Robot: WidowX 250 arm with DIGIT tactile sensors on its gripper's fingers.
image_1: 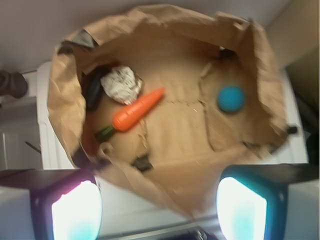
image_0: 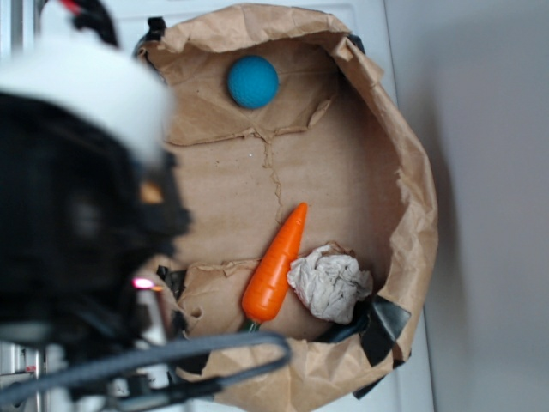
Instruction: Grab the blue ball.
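Fingers [image_1: 160, 210] spread wide, holding nothing — I hang above the paper tray's near rim [image_1: 150, 187]. Blue ball [image_1: 231, 98] sits alone near the crumpled wall, well apart from carrot [image_1: 137, 116] and paper wad [image_1: 121, 84] — bare floor between.

The place looks like a robot lab bench rather than a home. A makeshift bin of crumpled brown paper [image_0: 403, 172], patched with black tape [image_0: 386, 330], sits on a plain white surface [image_0: 369, 17]. Beside it stand the robot's black arm [image_0: 77, 223] and loose grey cables [image_0: 171, 356].
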